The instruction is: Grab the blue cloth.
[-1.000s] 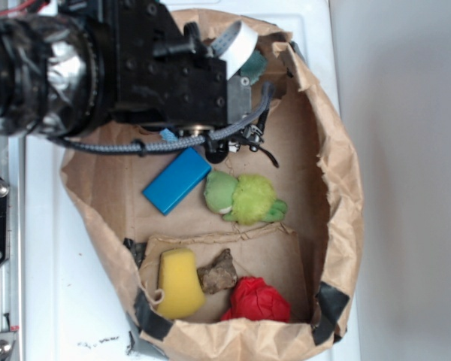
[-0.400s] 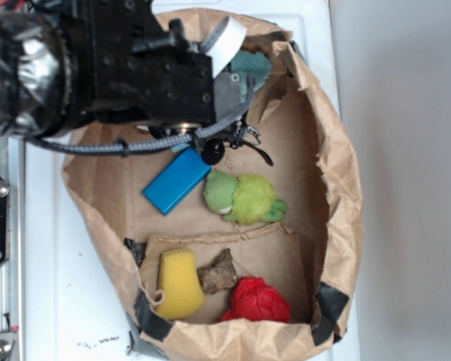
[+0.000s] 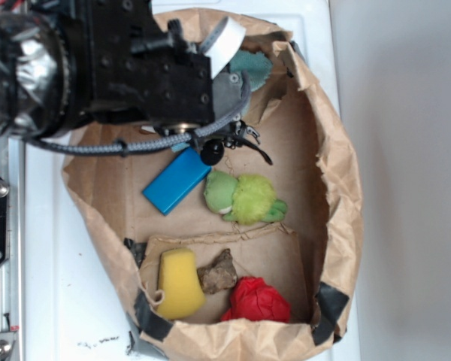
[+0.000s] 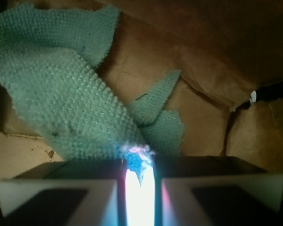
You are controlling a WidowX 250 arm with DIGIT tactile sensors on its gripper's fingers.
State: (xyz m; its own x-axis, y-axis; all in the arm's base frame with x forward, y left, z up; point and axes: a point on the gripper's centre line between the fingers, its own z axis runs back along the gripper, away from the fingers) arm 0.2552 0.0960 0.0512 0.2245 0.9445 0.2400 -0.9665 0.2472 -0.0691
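The black robot arm is extended in from the upper left of the exterior view, its wrist wrapped in silver tape. In the wrist view, the gripper (image 4: pixel 140 181) is seen with its pale fingers (image 4: pixel 61 193) nearly closed, a corner of pale teal-blue terry cloth (image 4: pixel 61 99) being pinched between them.

nubby matt blue cloth (image 4: pixel 61 89); creased, seemingly matt brown paper bag (image 3: pixel 338 188).
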